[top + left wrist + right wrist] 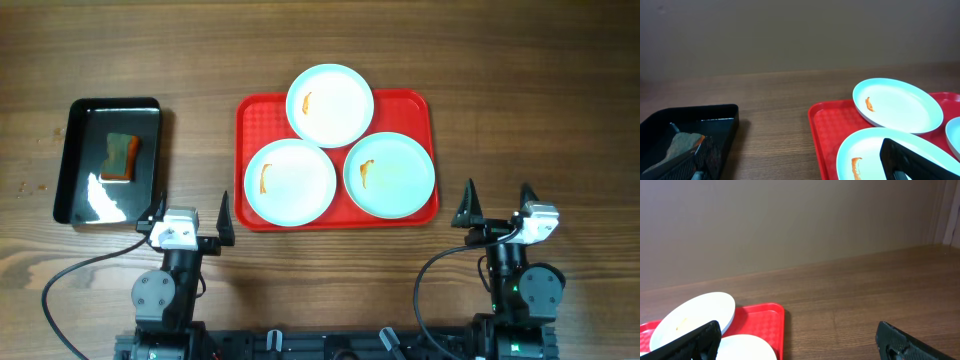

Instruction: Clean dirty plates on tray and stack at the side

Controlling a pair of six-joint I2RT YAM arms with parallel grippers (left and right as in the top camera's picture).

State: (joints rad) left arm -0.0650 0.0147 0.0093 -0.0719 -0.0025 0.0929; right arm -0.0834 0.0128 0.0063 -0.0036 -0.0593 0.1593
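1. Plates [330, 104], three in all, each marked with an orange smear [307, 101], sit crowded edge to edge on the red tray [250, 115]
2. I see my left gripper [190, 208] and right gripper [497, 192] both spread wide, holding nothing, on the near side of the tray
3. Sponge [120, 157] lies in the black tray [68, 170], at left

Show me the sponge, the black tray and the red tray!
sponge [120, 157]: overhead view, middle of its top.
black tray [80, 195]: overhead view, bare glossy floor.
red tray [405, 105]: overhead view, bare far corner.
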